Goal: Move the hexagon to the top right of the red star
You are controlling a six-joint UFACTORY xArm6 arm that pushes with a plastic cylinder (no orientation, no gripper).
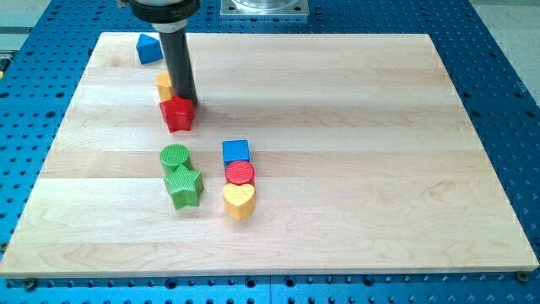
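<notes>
No writing shows on the pale wooden board point(337, 127). The dark rod stands upright, my tip point(187, 102) touching the red star block point(178, 114) at its upper right; there are no jaws. The yellow-orange hexagon block point(164, 84), half hidden, sits beside the rod's left.

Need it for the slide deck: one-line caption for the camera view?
My tip sits at the red star, the yellow hexagon just to the view's left of the rod.
</notes>
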